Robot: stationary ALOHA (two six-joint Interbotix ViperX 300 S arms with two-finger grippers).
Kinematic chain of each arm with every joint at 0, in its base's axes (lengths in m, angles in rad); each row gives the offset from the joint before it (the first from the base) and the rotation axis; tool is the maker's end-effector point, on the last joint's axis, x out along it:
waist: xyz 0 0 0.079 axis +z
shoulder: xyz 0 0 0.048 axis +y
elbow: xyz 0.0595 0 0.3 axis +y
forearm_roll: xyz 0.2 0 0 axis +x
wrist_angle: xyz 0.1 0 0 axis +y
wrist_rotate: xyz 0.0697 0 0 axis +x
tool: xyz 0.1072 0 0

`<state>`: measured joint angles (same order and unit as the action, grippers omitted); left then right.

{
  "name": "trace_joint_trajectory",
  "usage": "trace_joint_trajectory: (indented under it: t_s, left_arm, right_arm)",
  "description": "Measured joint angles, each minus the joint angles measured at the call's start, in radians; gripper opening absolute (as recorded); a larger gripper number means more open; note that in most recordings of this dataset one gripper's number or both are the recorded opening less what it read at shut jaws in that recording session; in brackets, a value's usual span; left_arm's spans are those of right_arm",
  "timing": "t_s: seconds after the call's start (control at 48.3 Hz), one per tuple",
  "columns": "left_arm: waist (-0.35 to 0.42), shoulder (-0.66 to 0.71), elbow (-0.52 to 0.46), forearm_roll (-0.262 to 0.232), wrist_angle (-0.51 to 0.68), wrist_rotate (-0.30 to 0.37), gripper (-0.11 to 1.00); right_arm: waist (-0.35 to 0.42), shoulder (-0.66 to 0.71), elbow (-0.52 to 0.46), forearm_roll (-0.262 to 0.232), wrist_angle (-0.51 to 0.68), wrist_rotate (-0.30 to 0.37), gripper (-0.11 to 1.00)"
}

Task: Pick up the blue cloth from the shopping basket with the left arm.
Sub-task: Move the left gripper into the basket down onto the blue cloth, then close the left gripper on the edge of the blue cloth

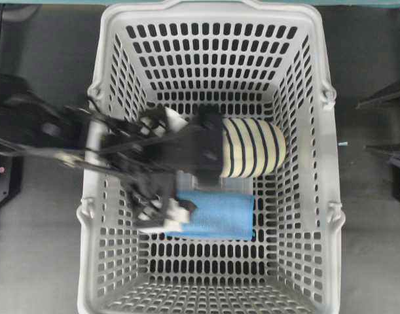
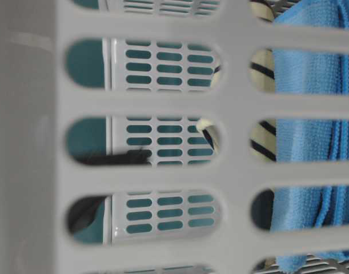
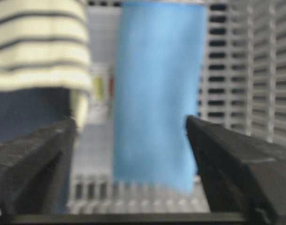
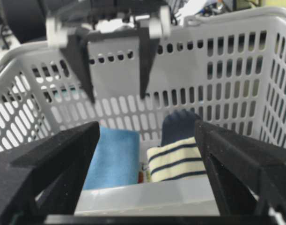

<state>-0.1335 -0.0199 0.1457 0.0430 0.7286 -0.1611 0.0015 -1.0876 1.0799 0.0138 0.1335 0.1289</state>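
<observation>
Left gripper [image 4: 115,63] hangs inside the basket [image 1: 108,39] with its two black fingers [image 4: 84,65] spread apart and nothing between them; the wrist view shows the same gap, with the fingers [image 3: 236,159] framing the cloth from above and not touching it. Right gripper [image 4: 147,173] is outside the basket's near wall, fingers likewise spread wide and empty.

Basket: grey plastic, slotted walls and floor, fills most of the overhead view. The left arm [image 1: 75,140] reaches over its left rim toward the centre.

Slipper [image 1: 252,147]: cream with dark stripes and a navy opening, lying on the basket floor at mid-depth, right of the arm's wrist.

Blue cloth [image 1: 216,212]: lies flat on the basket floor just beside the slipper, on the side nearer the overhead view's bottom edge. Its left end sits under the gripper. Through the table-level slots the cloth [image 2: 311,142] shows close against the slipper.
</observation>
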Motion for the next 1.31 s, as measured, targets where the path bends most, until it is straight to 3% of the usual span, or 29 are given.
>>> trace_joint_trajectory:
  t_s: [0.207, 0.394, 0.995, 1.119, 1.305]
  left_arm:
    - [-0.046, 0.146, -0.084, 0.000, 0.040, -0.002, 0.90]
    - [-0.061, 0.229, -0.095, 0.000, 0.067, 0.002, 0.90]
    - [-0.051, 0.256, -0.063, -0.002, 0.044, -0.020, 0.86]
    - [-0.051, 0.256, -0.061, 0.000, 0.035, -0.031, 0.68]
    - [-0.049, 0.256, -0.060, -0.002, 0.035, -0.017, 0.17]
  right_arm:
    - [0.002, -0.002, 0.000, 0.000, -0.002, -0.002, 0.79]
    - [0.000, -0.003, 0.000, 0.000, -0.003, -0.003, 0.78]
    - [0.000, -0.028, 0.023, 0.000, -0.052, -0.003, 0.78]
    - [0.000, -0.028, 0.026, 0.000, -0.055, -0.003, 0.78]
    - [0.000, -0.028, 0.028, 0.000, -0.058, -0.003, 0.78]
